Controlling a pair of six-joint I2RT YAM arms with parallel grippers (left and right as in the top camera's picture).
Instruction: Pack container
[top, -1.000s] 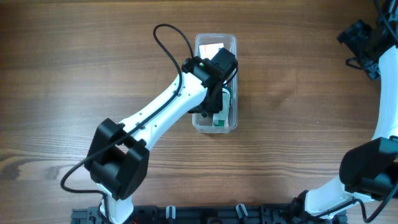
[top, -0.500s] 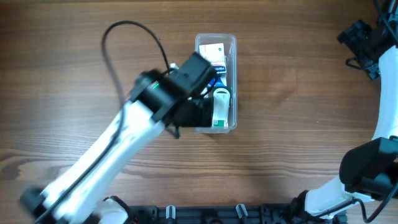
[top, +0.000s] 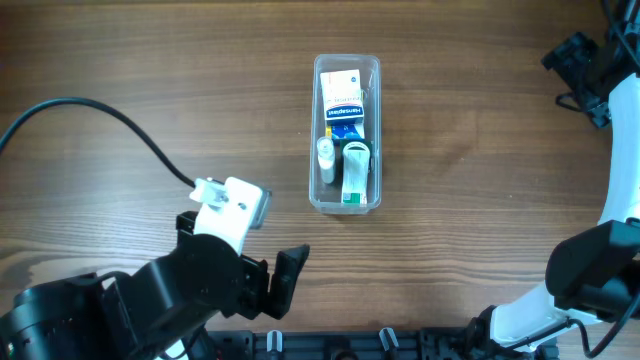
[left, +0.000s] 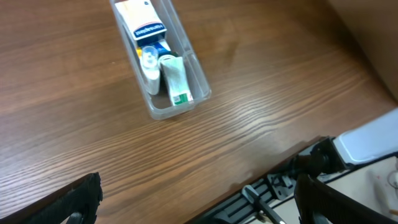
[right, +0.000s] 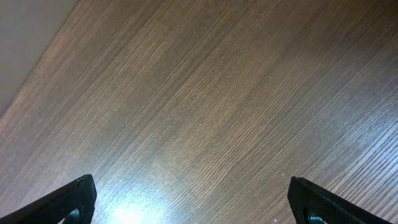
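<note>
The container (top: 330, 204), a clear narrow tub, lies in the middle of the table. Inside it are a blue and white box (top: 346, 100), a small clear bottle (top: 326, 158) and a white tube with a green end (top: 356, 176). My left gripper (top: 250, 255) hangs high over the near left of the table, well away from the tub, open and empty. From the left wrist view the container (left: 158, 112) lies far ahead, beyond my left gripper (left: 199, 211). My right gripper (top: 575, 62) stays at the far right corner, open. The right wrist view has only bare wood between the tips of my right gripper (right: 193, 205).
A black cable (top: 110, 115) trails from the left arm across the left side of the table. A black rail (left: 273, 186) runs along the table's front edge. The right arm's base (top: 590, 280) stands at the near right.
My left gripper opened over the container, left the small clear bottle inside, and the arm swung back and up to the near left. The right arm has not moved.
</note>
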